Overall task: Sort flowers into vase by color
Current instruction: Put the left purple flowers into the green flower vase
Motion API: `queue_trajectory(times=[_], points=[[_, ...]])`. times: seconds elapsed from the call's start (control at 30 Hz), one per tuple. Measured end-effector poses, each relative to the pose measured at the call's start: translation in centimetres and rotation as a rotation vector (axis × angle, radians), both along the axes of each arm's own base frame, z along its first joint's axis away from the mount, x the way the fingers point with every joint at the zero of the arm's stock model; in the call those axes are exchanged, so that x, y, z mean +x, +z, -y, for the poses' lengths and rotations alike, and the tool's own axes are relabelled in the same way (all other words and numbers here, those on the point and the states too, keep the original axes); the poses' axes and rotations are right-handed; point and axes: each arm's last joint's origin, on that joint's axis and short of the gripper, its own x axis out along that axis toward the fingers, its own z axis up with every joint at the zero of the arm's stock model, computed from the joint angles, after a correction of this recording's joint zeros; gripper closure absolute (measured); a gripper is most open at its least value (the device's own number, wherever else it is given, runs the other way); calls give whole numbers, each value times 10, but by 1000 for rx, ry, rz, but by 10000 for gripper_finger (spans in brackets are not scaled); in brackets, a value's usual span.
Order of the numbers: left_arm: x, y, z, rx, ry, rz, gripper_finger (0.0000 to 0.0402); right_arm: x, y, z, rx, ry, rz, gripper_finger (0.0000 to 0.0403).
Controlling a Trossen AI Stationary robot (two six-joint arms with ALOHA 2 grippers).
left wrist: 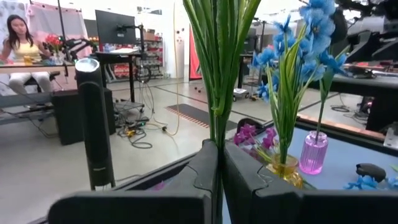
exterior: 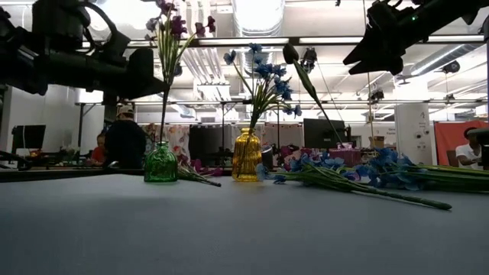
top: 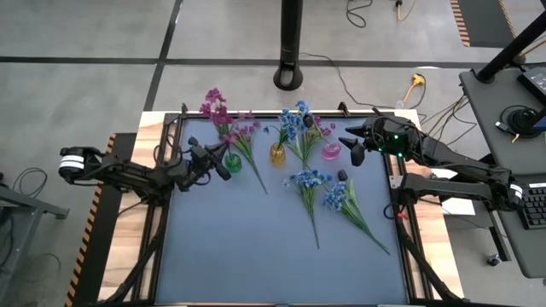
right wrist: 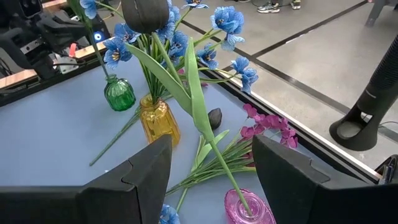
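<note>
Three small vases stand in a row at the far side of the mat: a green vase [top: 231, 162], a yellow vase [top: 278, 153] full of blue flowers [top: 296, 119], and a pink vase [top: 332, 152]. My left gripper [top: 222, 165] is beside the green vase, shut on a magenta-pink flower [exterior: 172, 23] that stands upright. My right gripper [right wrist: 211, 168] hovers open over the pink vase [right wrist: 249, 208]. A dark purple bud [right wrist: 146, 14] stands in that vase. Its stem rises between the fingers and touches neither. My left gripper pinches the magenta-pink flower's green stem and leaves [left wrist: 216, 134] between its two fingers, low on the stem. The fingers come in level from the table's left and lie across the stem. The flower stands upright, its lower end in the green vase's neck [exterior: 161, 147].
Loose blue flowers [top: 309, 181] [top: 339, 198] lie on the mat's right half, with a dark bud [top: 342, 175] among them. More magenta-pink flowers [top: 245, 134] lie behind the green vase. A black post [top: 291, 51] stands beyond the far edge. The mat's nearest part is bare.
</note>
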Motion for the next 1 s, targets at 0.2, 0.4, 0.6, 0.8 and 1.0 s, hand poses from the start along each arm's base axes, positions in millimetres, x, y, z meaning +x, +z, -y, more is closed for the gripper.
queue_trajectory(times=[0.2,0.4,0.6,0.8,1.0], points=[[3,-5,0,-18,-2,-11,402,0,0,0,1,-1,0,188],[4,-9,0,-24,-3,-30,402,0,0,0,3,-1,2,188],[5,-10,0,-26,-2,-22,402,0,0,0,3,-1,1,188],[5,-9,0,-25,-2,-9,402,0,0,0,3,-2,2,188],[5,-8,0,-24,-2,-7,402,0,0,0,3,-1,2,188]])
